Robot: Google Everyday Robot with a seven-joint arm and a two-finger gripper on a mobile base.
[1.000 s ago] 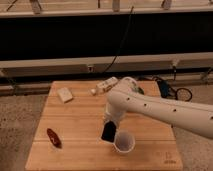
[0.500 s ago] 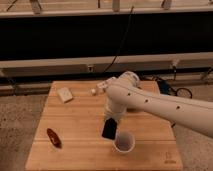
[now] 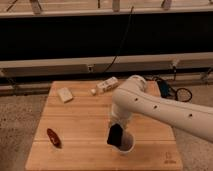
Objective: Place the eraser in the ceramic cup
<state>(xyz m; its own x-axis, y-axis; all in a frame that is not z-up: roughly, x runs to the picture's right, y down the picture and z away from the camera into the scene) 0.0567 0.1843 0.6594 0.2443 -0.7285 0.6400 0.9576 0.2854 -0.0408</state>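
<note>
The gripper hangs low over the wooden counter, its fingers grasping the black eraser, which tilts above the near-left rim of the white ceramic cup. A dark red oblong lies well left.

wooden table, ceramic cup, beige block, red object; gripper above cup

tool: mostly hidden behind arm | arm: cut off at right edge
</note>
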